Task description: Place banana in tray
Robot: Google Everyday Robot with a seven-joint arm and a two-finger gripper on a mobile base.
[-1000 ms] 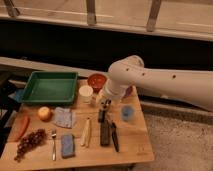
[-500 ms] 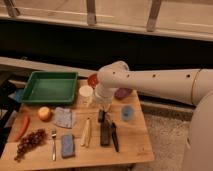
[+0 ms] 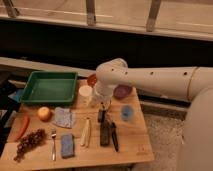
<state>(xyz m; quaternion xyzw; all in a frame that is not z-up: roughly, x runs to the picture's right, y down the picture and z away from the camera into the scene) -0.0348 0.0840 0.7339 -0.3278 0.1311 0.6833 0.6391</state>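
White robot arm (image 3: 150,80) comes in from the right, elbow bulging over the back middle of the wooden table (image 3: 130,147). Dark green tray (image 3: 50,87) sits at the table's back left corner, nothing seen in it.

The gripper (image 3: 103,111) hangs down from the wrist over the table's middle, just in front of the white cup (image 3: 85,93). It is white like the arm, with the black tool (image 3: 104,132) below it. It is partly open. It does not appear to hold anything, and contact with the black tool can't be judged.

Banana (image 3: 86,132) lies flat on the wood, running front to back, just left of the black tool and right of the blue sponge (image 3: 67,146). It is well apart from the tray (not in it), and the gripper is near its far end, up and to the right, not on it.

Other items:
- gray cloth (image 3: 64,117) in front of the tray
- purple bowl (image 3: 122,91) right of the arm's wrist
- red bowl (image 3: 92,79) behind the cup, partly hidden
- grapes (image 3: 29,143) front left
- carrot (image 3: 21,129) at the left edge
- apple (image 3: 44,113) beside the cloth
- blue cup (image 3: 127,112) right of the gripper
- second slim black tool (image 3: 114,137) beside the first
- fork (image 3: 53,145) left of the sponge
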